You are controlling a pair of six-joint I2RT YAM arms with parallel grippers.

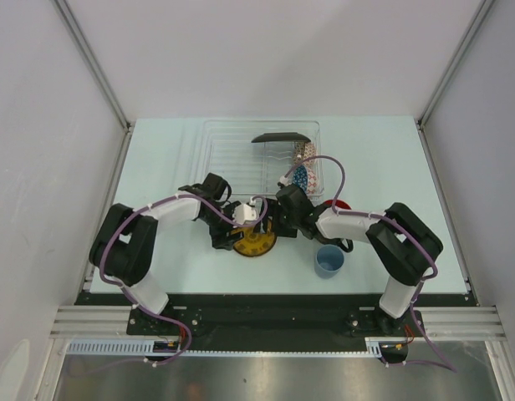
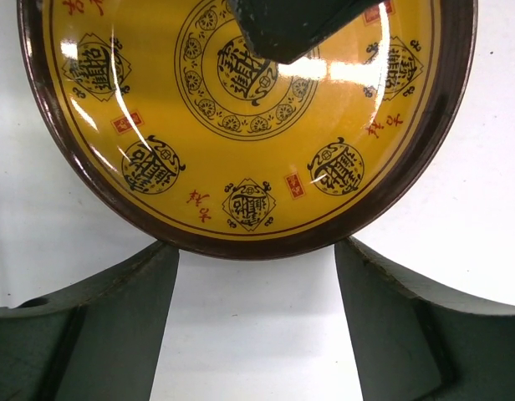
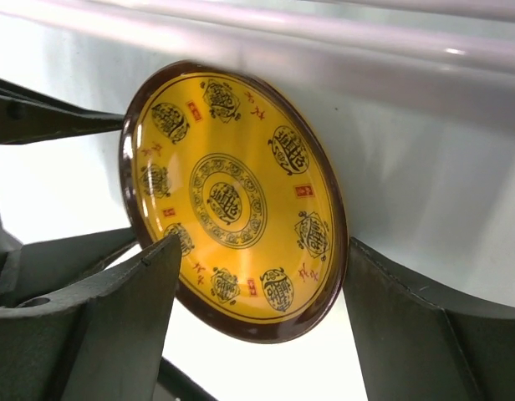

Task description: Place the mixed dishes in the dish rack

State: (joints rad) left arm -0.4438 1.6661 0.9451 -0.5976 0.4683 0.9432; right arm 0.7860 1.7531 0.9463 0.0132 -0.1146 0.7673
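Well, the dish rack [image 1: 224, 154] at the far side of the tabletop [image 1: 157, 167] holds three things: the black square floral plate [image 1: 281, 138] on edge, the beige patterned bowl [image 1: 305, 151] and the blue patterned bowl [image 1: 301, 177]. The yellow round saucer [image 1: 256, 243] lies outside it, between both tools. The left tool [image 2: 251, 251] is spread open, with the saucer's rim at its fingertips. The right tool [image 3: 264, 251] flanks the saucer with its jaws wide; whether it grips, I cannot tell. The small light-blue cup [image 1: 329, 261] stands apart on the tabletop.
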